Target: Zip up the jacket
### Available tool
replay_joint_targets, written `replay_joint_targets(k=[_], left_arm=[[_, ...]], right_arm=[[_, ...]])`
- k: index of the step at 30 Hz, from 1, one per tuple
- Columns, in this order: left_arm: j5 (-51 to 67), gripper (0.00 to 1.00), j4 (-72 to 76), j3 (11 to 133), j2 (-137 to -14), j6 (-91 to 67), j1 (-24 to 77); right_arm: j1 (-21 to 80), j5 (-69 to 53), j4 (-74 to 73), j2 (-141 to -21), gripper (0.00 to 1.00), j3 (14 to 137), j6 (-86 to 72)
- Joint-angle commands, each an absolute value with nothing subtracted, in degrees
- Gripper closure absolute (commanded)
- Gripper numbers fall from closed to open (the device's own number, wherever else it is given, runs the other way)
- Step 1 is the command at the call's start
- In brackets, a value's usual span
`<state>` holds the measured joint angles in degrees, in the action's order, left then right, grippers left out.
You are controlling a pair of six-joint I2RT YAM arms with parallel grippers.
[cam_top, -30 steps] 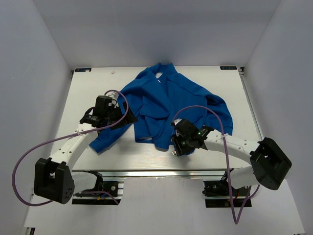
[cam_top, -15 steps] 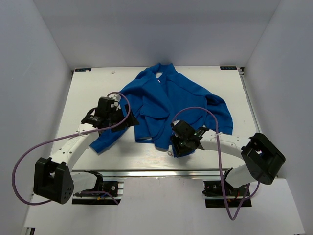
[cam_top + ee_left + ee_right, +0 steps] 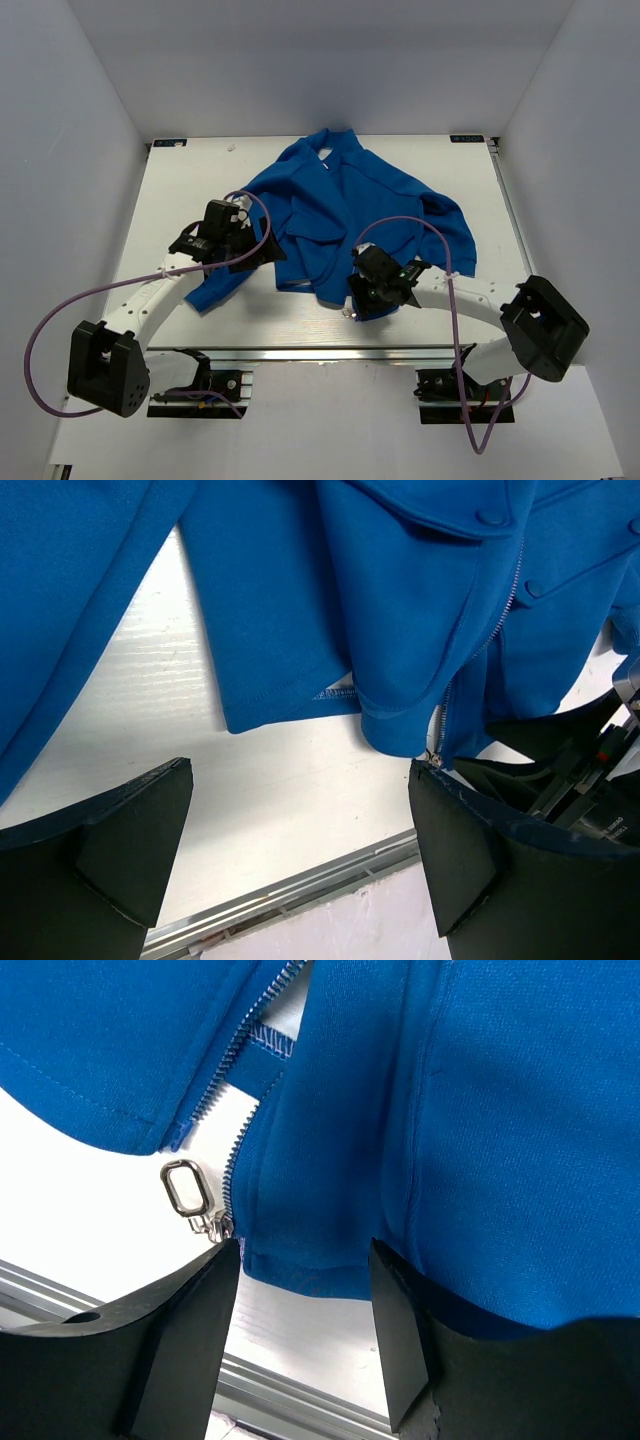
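The royal-blue jacket (image 3: 340, 210) lies spread on the white table, collar at the far side, front unzipped at the hem. My left gripper (image 3: 266, 250) is open over the bare table just in front of the jacket's left front panel (image 3: 300, 630). The pale grey zipper (image 3: 478, 645) ends by my right finger (image 3: 470, 850). My right gripper (image 3: 360, 303) is open at the jacket's bottom hem (image 3: 310, 1260), with the hem edge between its fingertips (image 3: 195, 1320). The zipper slider with its metal ring pull (image 3: 185, 1187) sits just beside the left fingertip, and the zipper teeth (image 3: 243, 1145) run up from it.
The table's aluminium front rail (image 3: 330, 352) runs just below both grippers and shows in the right wrist view (image 3: 290, 1400). The right arm's black wrist (image 3: 580, 780) is close to my left gripper's right side. White walls enclose the table on the left, back and right.
My left gripper has moved a little nearer, toward the jacket's hem. My right gripper has shifted only slightly at the hem. The jacket has not moved.
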<state>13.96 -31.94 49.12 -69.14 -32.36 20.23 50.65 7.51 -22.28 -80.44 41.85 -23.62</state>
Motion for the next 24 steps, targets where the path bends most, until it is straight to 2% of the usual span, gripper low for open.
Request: replay_joint_targets(k=[1, 14, 17, 19, 21, 23, 24], left_arm=[[13.54, 0.02, -32.08, 51.06, -68.38, -31.64, 20.65], [12.92, 0.02, -32.26, 50.89, -68.12, -31.99, 21.09], [12.92, 0.02, -32.34, 51.33, -68.03, -32.08, 21.18], [12.83, 0.02, -32.61, 51.76, -67.94, -31.99, 21.36], [13.01, 0.02, -32.87, 52.03, -68.03, -31.47, 21.62], [12.66, 0.02, -34.27, 53.17, -68.55, -30.59, 22.41], [12.31, 0.02, -34.8, 53.7, -68.82, -30.32, 22.76]], right_arm=[[50.89, 9.4, -21.18, -80.15, 0.4, 41.66, -24.34], [52.21, 12.21, -20.47, -87.36, 0.38, 40.61, -26.01], [52.29, 13.27, -21.09, -88.33, 0.47, 39.47, -27.68], [52.21, 13.27, -20.92, -88.77, 0.6, 38.5, -28.65], [52.21, 13.27, -20.31, -89.21, 0.66, 38.15, -28.74], [52.21, 13.01, -19.78, -88.86, 0.84, 38.06, -28.74], [52.21, 12.75, -19.51, -88.42, 0.86, 38.06, -28.57]])
